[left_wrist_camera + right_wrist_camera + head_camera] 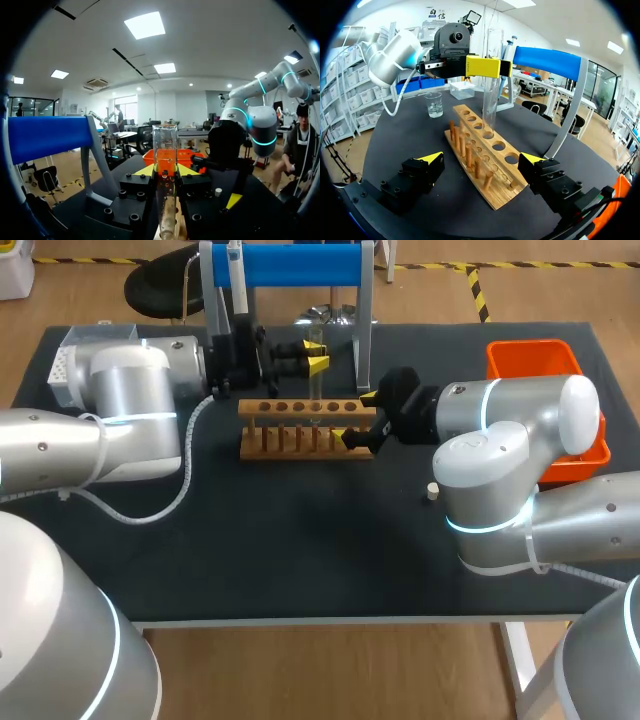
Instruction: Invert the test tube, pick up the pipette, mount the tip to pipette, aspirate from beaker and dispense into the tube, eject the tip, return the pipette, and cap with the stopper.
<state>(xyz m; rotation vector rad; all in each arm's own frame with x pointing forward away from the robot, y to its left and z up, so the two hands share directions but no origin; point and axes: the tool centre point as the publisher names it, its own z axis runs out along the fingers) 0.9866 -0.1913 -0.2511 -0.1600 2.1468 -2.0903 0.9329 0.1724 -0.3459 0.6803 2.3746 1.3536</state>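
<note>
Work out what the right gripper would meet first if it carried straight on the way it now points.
Probably the wooden rack, whose near end lies just ahead between the open fingers of the right gripper. If it passed above, the test tube in the left gripper comes next.

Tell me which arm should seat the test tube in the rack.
Left. The left gripper is shut on the upright test tube, whose lower end is at a hole in the rack. The right gripper is open, straddling its end.
</note>
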